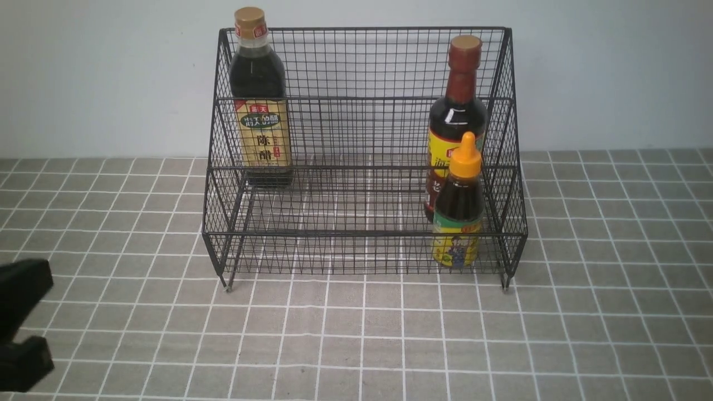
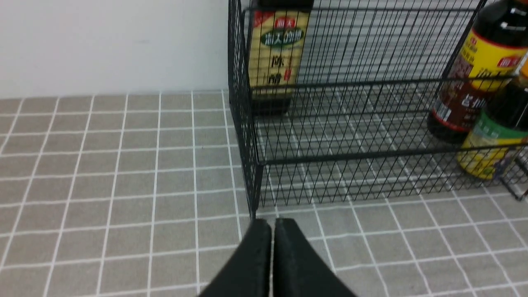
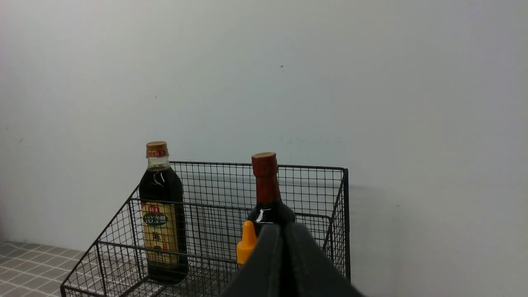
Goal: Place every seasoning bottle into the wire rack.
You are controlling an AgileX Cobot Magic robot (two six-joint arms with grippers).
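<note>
Black wire rack [image 1: 365, 156] sits centre frame on the grey tiled worktop [image 1: 356, 334], white wall behind. All three bottles are inside it, upright. Gold-capped bottle [image 1: 259, 94] on the left side at the back, against the rack's left wall. Brown-capped bottle [image 1: 458, 106] on the right side; which tier it stands on is unclear. Short orange-nozzle bottle [image 1: 459, 206] on the lowest tier, directly in front of it and overlapping it. Black arm part [image 1: 22, 323] at lower left edge, well apart from the rack; pincer state not readable here.
</note>
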